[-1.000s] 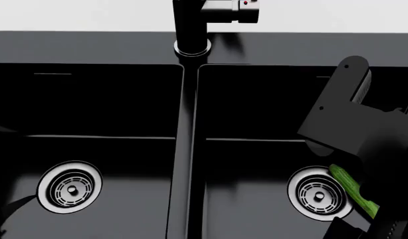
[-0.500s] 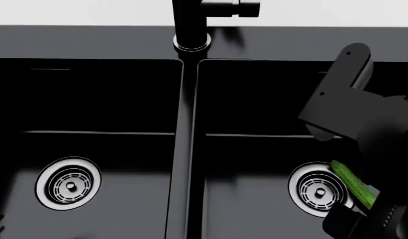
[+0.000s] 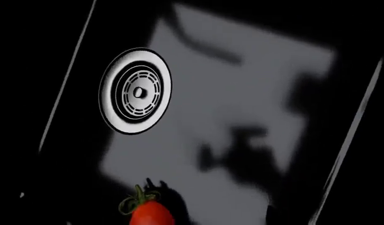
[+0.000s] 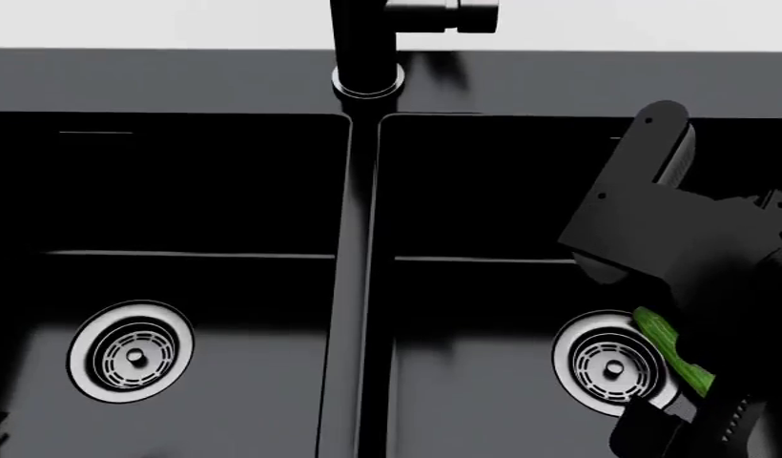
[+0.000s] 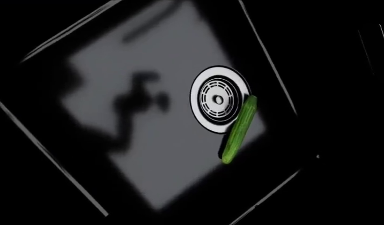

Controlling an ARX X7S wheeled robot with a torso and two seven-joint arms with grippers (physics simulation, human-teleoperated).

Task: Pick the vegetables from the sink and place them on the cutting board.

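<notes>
The cucumber [image 5: 240, 129] is seen lying on the floor of the sink's [image 4: 353, 248] right basin, touching the steel drain [image 5: 219, 99], with the right arm [image 4: 671, 229] above it. The tomato [image 3: 151, 213] is seen in the left basin. Neither tool's fingertips are shown, so their state cannot be told.

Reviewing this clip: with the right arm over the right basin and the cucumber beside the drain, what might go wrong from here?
1. The cucumber lies on the basin floor with one end against the right drain; being slim and round, it may roll away as the hand closes.
2. In the head view the right arm hides much of the cucumber, so alignment may be misjudged.
3. The tomato sits at the very edge of the left wrist view and is absent from the head view, so it may be overlooked.
</notes>
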